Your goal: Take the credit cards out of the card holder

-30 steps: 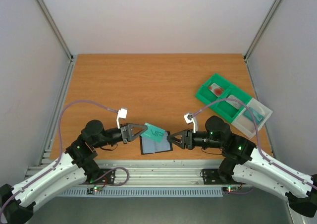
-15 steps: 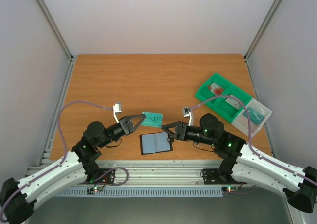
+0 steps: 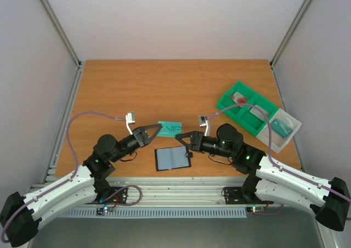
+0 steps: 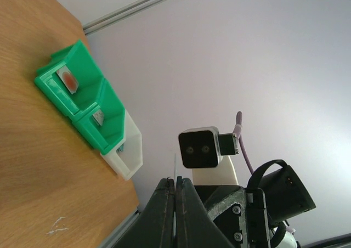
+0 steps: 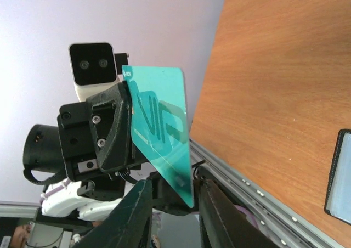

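Left fingers (image 3: 157,128) pinch teal card (image 3: 171,128) — card holder (image 3: 172,158) lies open.

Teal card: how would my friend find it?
On the wooden table, find the open black wallet near the front edge. Just past it, the left gripper holds up a teal plastic card marked VIP, the only card in a gripper.

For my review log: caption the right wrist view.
Left gripper pinches a teal rectangular plastic card aloft over a brown wooden table.
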